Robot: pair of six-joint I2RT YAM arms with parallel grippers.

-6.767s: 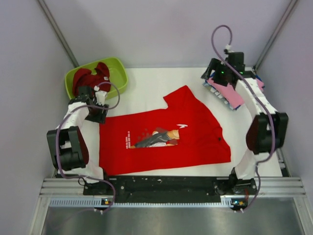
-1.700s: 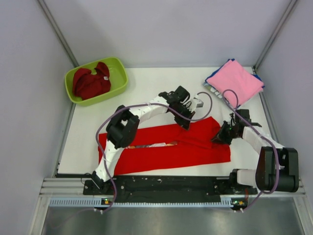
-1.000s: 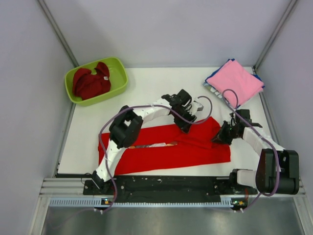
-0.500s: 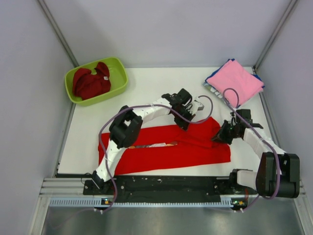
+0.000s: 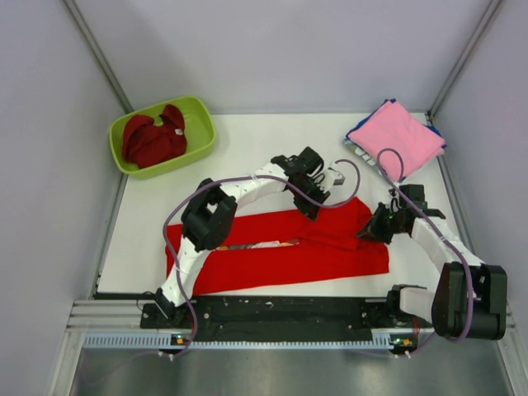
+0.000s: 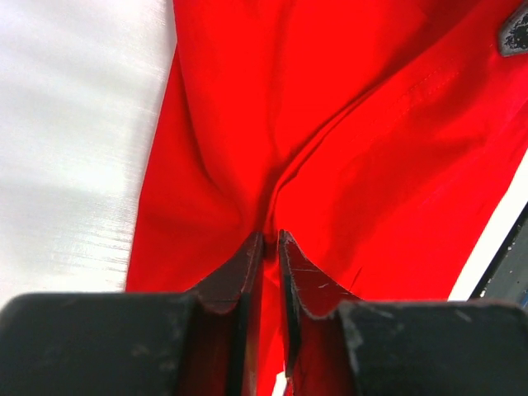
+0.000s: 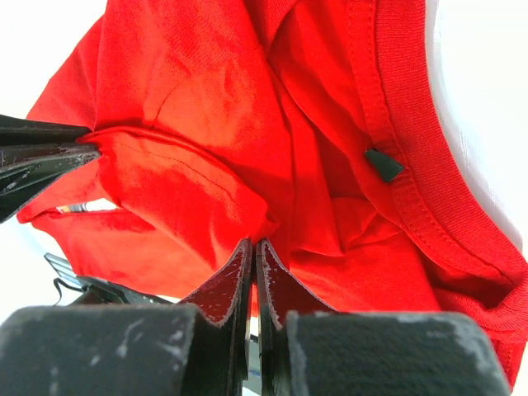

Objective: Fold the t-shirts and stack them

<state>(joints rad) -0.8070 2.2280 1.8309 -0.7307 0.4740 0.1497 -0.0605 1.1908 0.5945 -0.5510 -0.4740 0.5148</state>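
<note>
A bright red t-shirt (image 5: 272,252) lies folded into a long band across the near part of the table. My left gripper (image 5: 312,211) is at its upper edge, right of middle. In the left wrist view its jaws (image 6: 270,239) are shut on a pinched ridge of the red t-shirt (image 6: 346,132). My right gripper (image 5: 369,234) sits at the shirt's right end, by the collar (image 7: 412,190). Its jaws (image 7: 254,243) are shut on a fold of the red cloth (image 7: 190,190). A pink t-shirt (image 5: 398,135) tops a folded stack, with a blue one (image 5: 355,132) showing under it.
A lime-green tub (image 5: 200,124) at the back left holds a crumpled darker red t-shirt (image 5: 153,140). The left arm reaches across the table's middle. White table (image 5: 247,153) shows behind the red shirt. Grey walls close in the sides and back.
The left gripper's jaws have closed on the red cloth at the shirt's upper edge after moving far to the right. The right gripper has come forward and down and closed on the red cloth.
</note>
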